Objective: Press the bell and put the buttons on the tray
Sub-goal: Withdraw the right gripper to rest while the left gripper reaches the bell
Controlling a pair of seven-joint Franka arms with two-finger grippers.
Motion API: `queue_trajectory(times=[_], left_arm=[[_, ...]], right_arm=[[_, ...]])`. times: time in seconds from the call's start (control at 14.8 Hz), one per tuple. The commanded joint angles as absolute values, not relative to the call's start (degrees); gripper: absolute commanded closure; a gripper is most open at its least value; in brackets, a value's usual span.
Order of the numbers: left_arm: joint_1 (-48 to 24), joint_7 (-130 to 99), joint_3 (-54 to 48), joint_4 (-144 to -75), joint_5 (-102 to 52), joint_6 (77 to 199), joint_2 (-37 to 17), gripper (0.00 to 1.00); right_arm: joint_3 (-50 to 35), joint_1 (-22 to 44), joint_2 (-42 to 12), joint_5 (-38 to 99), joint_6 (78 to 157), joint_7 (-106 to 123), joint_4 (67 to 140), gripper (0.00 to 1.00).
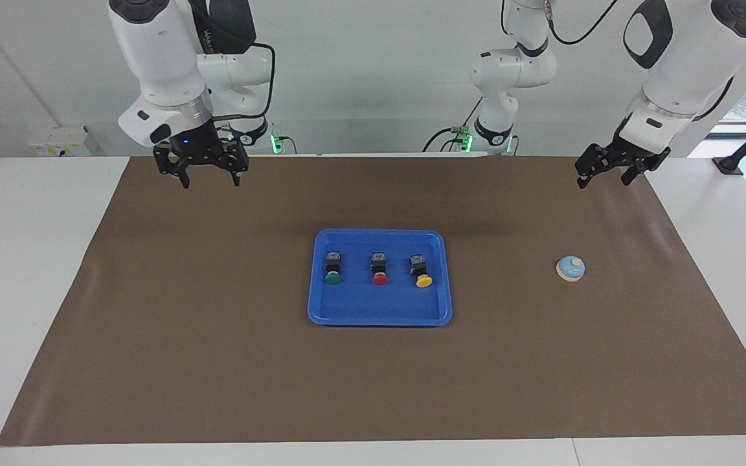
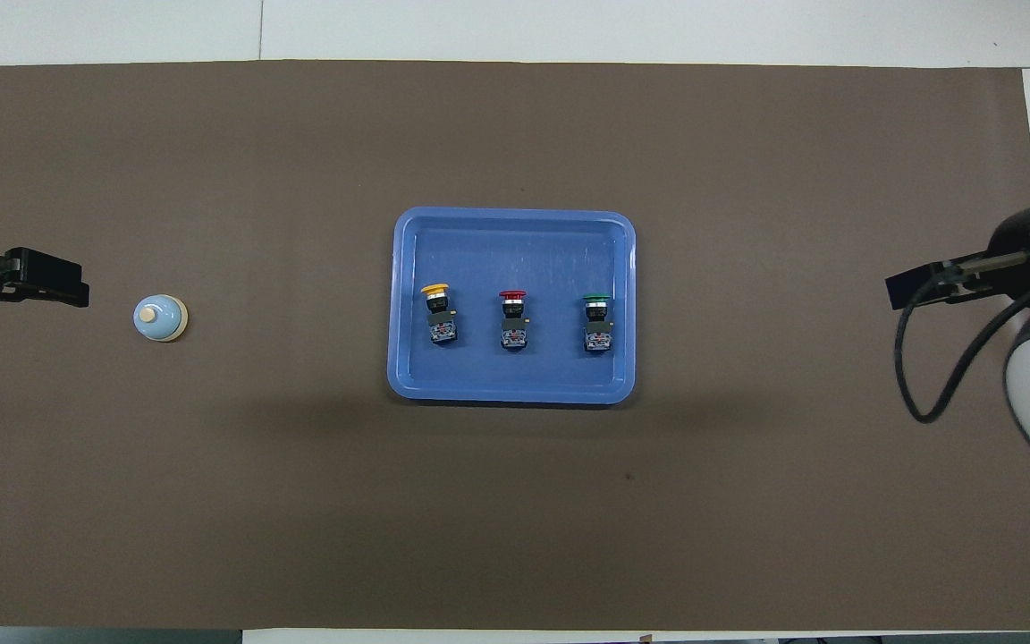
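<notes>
Grippers hang raised and empty, fingers spread: right gripper and left gripper over the mat's ends.

Three buttons, green, red and yellow, are lying in a row, apart, inside the bright-blue tray at the frame's centre. The light-blue bell is sitting upright at centre right of the facing view.

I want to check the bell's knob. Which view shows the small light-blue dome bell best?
The overhead view: the small light-blue dome bell appears from above, its cream knob left of centre and the base rim visible. The facing view shows the bell smaller and slantwise, knob toward one edge.
</notes>
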State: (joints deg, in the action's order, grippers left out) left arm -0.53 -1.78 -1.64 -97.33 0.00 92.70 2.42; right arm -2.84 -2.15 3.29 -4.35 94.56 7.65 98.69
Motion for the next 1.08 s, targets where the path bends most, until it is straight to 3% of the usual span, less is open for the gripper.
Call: queue_trajectory(times=[0.0,0.07,0.13,0.4,1.01], left_arm=[[0.17,-0.27,-1.14,-101.68,0.0,97.37,3.87,0.44],[0.18,-0.44,-1.14,-102.21,0.0,97.3,3.69,0.86],[0.52,-0.7,-0.97,-103.0,0.0,97.73,3.69,1.0],[3.34,-0.27,-1.05,-109.15,0.09,104.83,3.26,1.0],[2.81,0.18,-1.05,-116.72,2.29,122.16,-6.05,1.0]], right_arm=[[-3.69,-6.14,1.94,-4.57,91.52,11.69,95.03,0.0],[-3.69,-6.85,1.41,-4.4,89.32,10.73,93.18,0.0],[-3.69,-7.2,1.06,-4.31,88.08,9.33,92.12,0.0],[-3.78,-7.21,0.79,-2.9,84.38,6.94,90.09,0.0],[-3.69,-8.61,0.53,1.58,84.29,5.36,90.53,0.0]])
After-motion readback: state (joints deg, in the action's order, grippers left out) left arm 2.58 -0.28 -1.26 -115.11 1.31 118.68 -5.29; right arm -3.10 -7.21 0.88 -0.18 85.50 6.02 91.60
